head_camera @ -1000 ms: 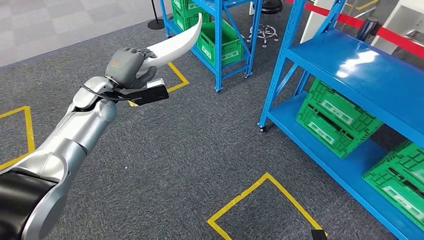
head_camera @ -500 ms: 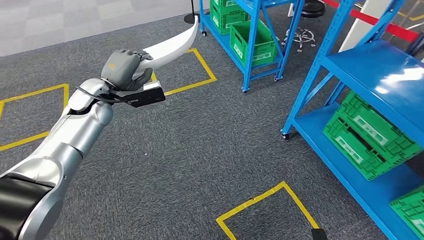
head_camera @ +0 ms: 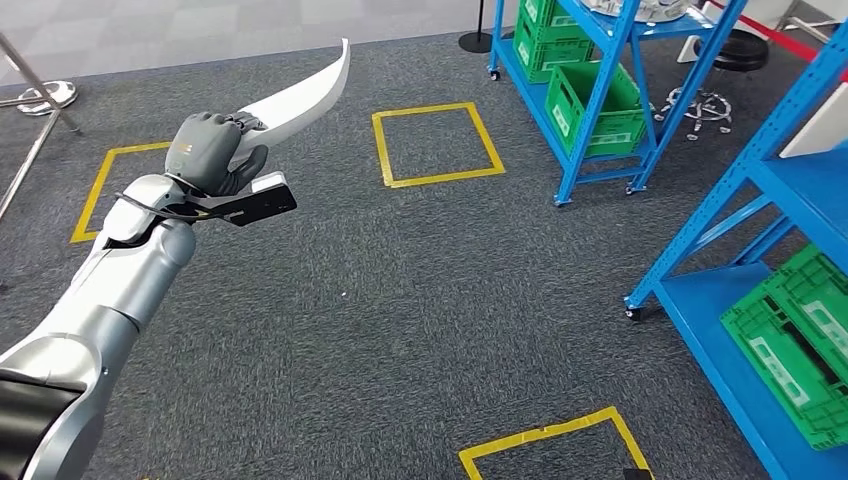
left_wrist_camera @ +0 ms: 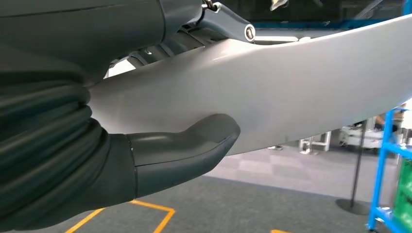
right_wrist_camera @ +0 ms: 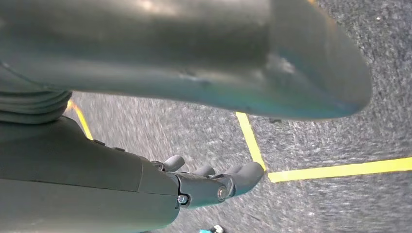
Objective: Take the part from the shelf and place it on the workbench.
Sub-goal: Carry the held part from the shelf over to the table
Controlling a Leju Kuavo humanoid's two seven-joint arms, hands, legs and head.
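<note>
Currently the left hand grips the long curved white plastic part at its wide end, fingers wrapped over it and thumb pressed flat against its face. Part is held up in the air over the dark grey carpet floor, its pointed tip angled up and away from the hand. Yellow tape square lies on the carpet beyond the part, near the blue steel shelf rack carrying green plastic crates. Right hand hangs over the carpet, fingers loosely curled, holding nothing.
</note>
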